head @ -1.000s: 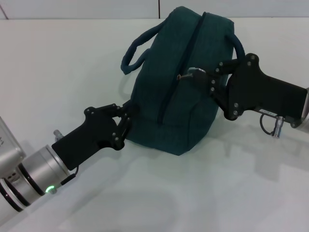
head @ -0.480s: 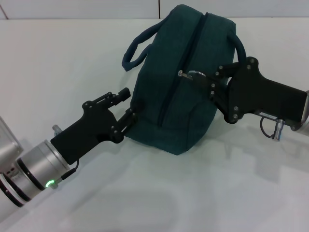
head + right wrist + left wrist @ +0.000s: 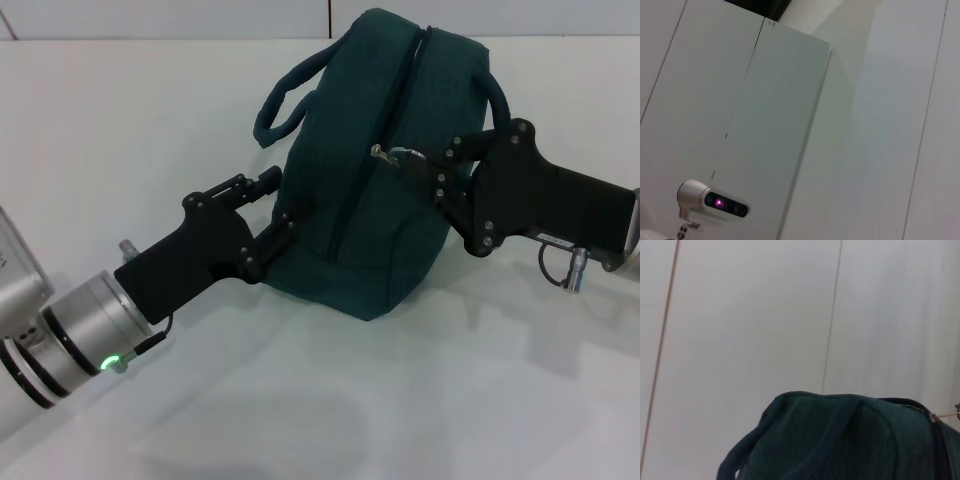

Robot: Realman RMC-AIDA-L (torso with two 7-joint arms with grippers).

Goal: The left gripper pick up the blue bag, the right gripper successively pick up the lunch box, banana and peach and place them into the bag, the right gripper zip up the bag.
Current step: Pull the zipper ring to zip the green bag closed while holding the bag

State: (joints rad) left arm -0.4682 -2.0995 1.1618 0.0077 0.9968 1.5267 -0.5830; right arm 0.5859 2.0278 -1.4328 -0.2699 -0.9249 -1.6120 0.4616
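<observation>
Between the two pincers on the white table [image 3: 150, 110] sits the blue bag [image 3: 375, 200], left pincer [image 3: 282, 205] spread wide against its side, right pincer [image 3: 425, 170] clamped on the zipper pull [image 3: 388, 155] up top.

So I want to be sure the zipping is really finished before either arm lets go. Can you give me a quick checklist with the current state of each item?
1. Zipper closed along the top of the blue bag: cannot tell; whether it is shut at the near end can't be made out.
2. Right hand at the zipper pull: ok, its fingers are shut on the metal pull.
3. Left hand steadying the bag: not ok, its fingers are spread at the bag's left side, gripping nothing.
4. Bag resting on the table: ok, though it leans.
5. Lunch box, banana and peach inside: cannot tell; none shows outside.
</observation>
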